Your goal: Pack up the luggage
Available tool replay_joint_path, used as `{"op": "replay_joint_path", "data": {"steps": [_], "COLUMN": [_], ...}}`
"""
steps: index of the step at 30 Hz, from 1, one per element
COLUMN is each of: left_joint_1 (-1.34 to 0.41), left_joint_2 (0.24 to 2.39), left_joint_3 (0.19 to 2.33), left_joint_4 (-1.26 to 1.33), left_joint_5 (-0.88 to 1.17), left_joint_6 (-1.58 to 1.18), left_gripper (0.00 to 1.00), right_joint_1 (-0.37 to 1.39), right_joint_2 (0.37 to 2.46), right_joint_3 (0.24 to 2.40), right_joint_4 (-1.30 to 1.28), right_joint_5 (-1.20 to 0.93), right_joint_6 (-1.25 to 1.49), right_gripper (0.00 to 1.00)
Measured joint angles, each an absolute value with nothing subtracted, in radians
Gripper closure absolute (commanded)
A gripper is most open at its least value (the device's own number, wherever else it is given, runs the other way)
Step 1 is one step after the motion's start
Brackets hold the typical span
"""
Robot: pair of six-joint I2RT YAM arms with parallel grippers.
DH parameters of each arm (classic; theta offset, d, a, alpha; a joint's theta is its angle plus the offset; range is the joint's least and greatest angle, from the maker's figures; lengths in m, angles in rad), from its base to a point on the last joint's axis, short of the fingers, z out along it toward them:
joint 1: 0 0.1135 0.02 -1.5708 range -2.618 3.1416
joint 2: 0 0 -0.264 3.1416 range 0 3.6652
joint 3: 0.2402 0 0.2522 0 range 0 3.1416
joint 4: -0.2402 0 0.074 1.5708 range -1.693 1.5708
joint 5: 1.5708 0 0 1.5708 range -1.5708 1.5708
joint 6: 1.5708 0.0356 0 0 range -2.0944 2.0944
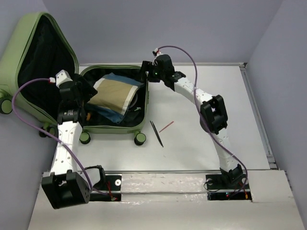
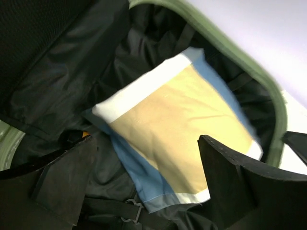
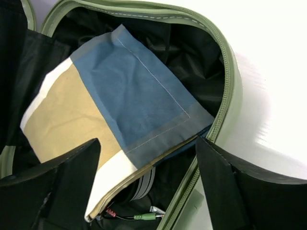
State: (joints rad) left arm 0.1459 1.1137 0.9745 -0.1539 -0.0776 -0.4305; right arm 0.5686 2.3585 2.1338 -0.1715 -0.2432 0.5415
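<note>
Lying open beneath the left gripper and right gripper overhead, the luggage is being packed with a folded cloth. In the left wrist view, its fingers are being held apart just above the cloth. In the right wrist view, the jaws are likewise being held apart and empty, so placing seems done and lifting clear is being called for.

One luggage, one folded cloth, one black stick, one red stick, two arms

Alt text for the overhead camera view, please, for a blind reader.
An open pale green suitcase lies far left on a white table, a folded tan, white and blue cloth in its black-lined base. The left gripper and right gripper hover at the cloth's edges. A thin black tool and red stick lie alongside.
</note>
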Motion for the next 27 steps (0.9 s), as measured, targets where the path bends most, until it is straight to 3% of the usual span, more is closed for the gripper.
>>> {"op": "replay_joint_path", "data": {"steps": [4, 7, 8, 10, 12, 16, 19, 20, 22, 27], "left_joint_1": [0.132, 0.064, 0.023, -0.058, -0.124, -0.205, -0.231, -0.234, -0.235, -0.27], "left_joint_2": [1.022, 0.96, 0.939, 0.902, 0.865, 0.738, 0.649, 0.625, 0.574, 0.431], "left_joint_3": [0.976, 0.978, 0.98, 0.981, 0.979, 0.9, 0.834, 0.818, 0.796, 0.739], "left_joint_4": [-0.154, -0.155, -0.156, -0.159, -0.162, -0.148, -0.16, -0.17, -0.188, -0.197], "left_joint_5": [-0.068, -0.078, -0.077, -0.072, -0.028, 0.087, 0.17, 0.193, 0.23, 0.26], "left_joint_6": [-0.43, -0.417, -0.411, -0.395, -0.379, -0.353, -0.328, -0.314, -0.288, -0.253], "left_gripper": [0.01, 0.01, 0.01, 0.01, 0.01, 0.01, 0.01, 0.01, 0.01, 0.01], "right_joint_1": [0.562, 0.556, 0.555, 0.556, 0.556, 0.556, 0.56, 0.562, 0.572, 0.604], "right_joint_2": [2.336, 2.29, 2.261, 2.166, 2.054, 1.785, 1.627, 1.602, 1.566, 1.566], "right_joint_3": [2.144, 2.119, 2.086, 1.991, 1.853, 1.522, 1.294, 1.246, 1.149, 0.987], "right_joint_4": [-0.221, -0.254, -0.255, -0.264, -0.25, -0.209, -0.189, -0.186, -0.192, -0.209], "right_joint_5": [-0.231, -0.223, -0.218, -0.208, -0.194, -0.167, -0.148, -0.133, -0.105, -0.049], "right_joint_6": [0.499, 0.463, 0.447, 0.412, 0.394, 0.361, 0.359, 0.363, 0.374, 0.443], "right_gripper": [0.11, 0.19, 0.47, 0.68, 0.74, 0.76, 0.67, 0.42, 0.27, 0.23]}}
